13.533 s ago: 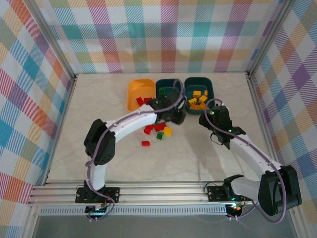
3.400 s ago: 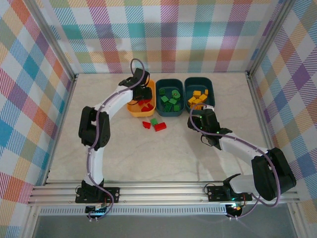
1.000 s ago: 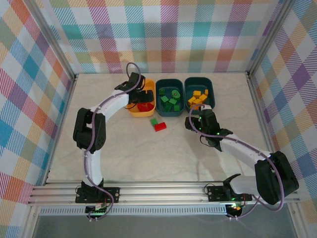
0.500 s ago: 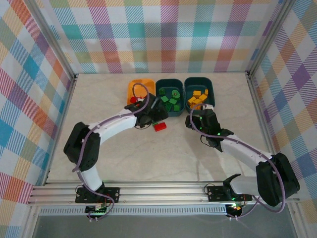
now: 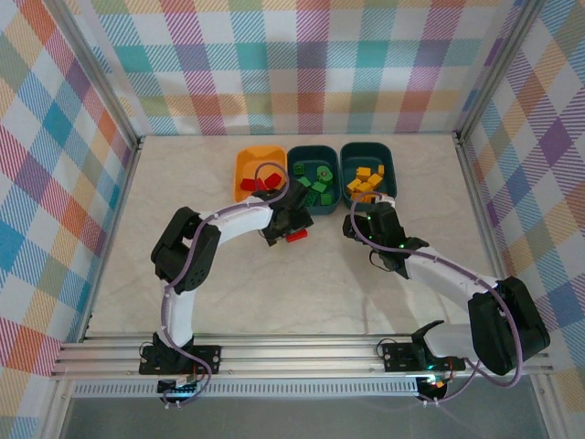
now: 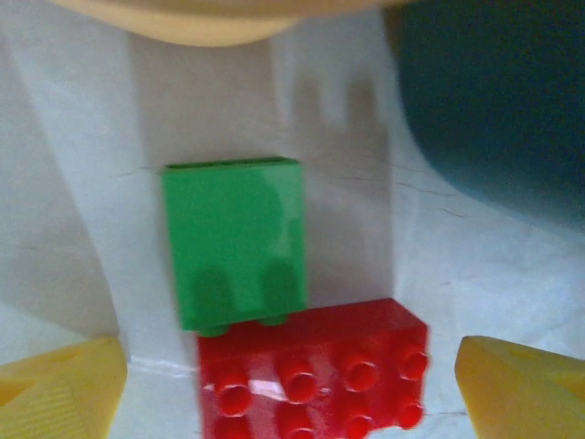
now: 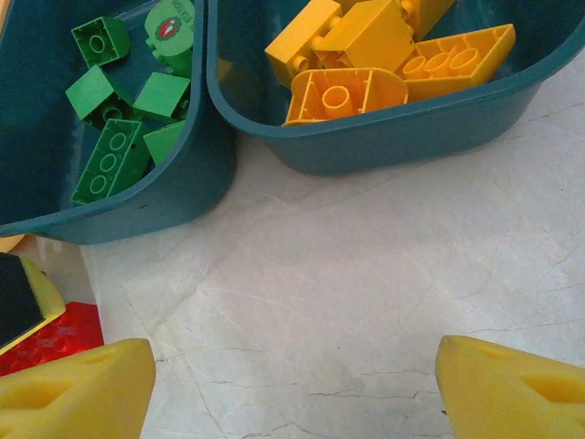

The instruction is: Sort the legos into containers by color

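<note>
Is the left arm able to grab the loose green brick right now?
Probably yes: the left gripper hangs open close over the green brick; nothing covers it, though the red brick touches one edge.

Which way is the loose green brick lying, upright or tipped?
Tipped on its side: the green brick shows a smooth face, studs pointing sideways at the red brick.

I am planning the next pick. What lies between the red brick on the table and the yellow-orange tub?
A green brick lies there, next to the red brick; the left wrist view shows it.

Overhead; wrist close-ups sharing red brick (image 6: 311, 370)
</note>
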Motion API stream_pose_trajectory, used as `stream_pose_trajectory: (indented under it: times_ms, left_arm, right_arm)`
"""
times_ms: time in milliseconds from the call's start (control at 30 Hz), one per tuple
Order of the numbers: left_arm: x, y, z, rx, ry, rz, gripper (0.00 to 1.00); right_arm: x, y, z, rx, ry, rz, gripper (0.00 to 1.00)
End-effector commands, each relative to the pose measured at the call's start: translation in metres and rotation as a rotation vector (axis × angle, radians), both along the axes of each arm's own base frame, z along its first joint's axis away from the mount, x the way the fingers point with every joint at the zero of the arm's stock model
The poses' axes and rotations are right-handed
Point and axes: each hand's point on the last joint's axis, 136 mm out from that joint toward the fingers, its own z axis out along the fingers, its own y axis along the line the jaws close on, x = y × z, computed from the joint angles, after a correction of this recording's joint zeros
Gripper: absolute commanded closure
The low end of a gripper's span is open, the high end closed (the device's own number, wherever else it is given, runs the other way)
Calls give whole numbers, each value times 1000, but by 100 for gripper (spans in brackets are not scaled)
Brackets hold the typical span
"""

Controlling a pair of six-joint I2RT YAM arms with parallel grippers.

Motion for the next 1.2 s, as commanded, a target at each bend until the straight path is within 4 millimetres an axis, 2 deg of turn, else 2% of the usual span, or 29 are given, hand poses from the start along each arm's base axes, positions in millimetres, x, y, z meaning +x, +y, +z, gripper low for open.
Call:
stream_pose_trajectory:
  times_ms: [0,233,300,467,633,767,1000,1067,1167]
  left_arm:
    - [-7,-13,-9,27,16,-58,9]
    - [-7,-14,-19,78,35,-132,16]
    - [-9,-14,-23,91,44,-154,23]
    - [-13,-9,-30,130,63,-196,33]
    - [-16,-7,-24,129,51,-210,43]
    - [-22,-10,1,126,-3,-241,49]
    - [-37,-21,69,95,-138,-323,51]
    - [-34,-16,85,109,-181,-327,51]
    - [-16,3,104,140,-225,-302,51]
  right_arm:
    - [4,2,6,23,-10,-7,20]
    - [4,4,6,28,-9,1,20]
    - [4,4,6,28,-8,3,20]
    - [4,6,5,29,0,12,20]
    - [4,6,6,30,-2,13,20]
    - [3,6,7,32,-6,14,20]
    - [4,6,7,35,-6,16,21]
    - [4,7,6,37,-5,19,21]
    - [3,8,5,37,-3,23,21]
